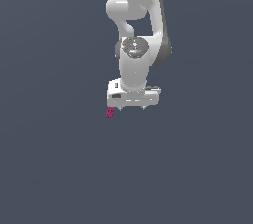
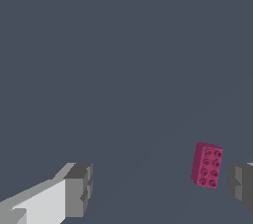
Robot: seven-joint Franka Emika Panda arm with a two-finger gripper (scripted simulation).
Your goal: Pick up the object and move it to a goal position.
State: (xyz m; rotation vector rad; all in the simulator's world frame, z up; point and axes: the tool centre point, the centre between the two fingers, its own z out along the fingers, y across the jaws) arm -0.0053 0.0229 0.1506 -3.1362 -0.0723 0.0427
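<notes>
- The block shows in the exterior view as a tiny magenta-pink oblong, just below the hand's corner on the exterior view's left, and far smaller than the hand above it.
- In the wrist view the block is plainer to read: a pink brick lying flat with its studs up, with two columns of round studs, a darker pink, on its broad face.
- It rests on the plain dark grey floor, which fills both views.
- The arm is white with dark grey joints and comes down from the top of the exterior view, ending in a wide white hand.
- The gripper points straight down, its two short fingertips showing as small nubs under the hand, well apart from each other.
- In the wrist view the gripper is spread wide and holds nothing: one grey finger pad sits at one side on its white finger, the other pad at the opposite edge of the picture.
- The block lies between the two pads, near the second one but with a gap of floor showing, and well apart from the first.
- Neither finger touches the block.
</notes>
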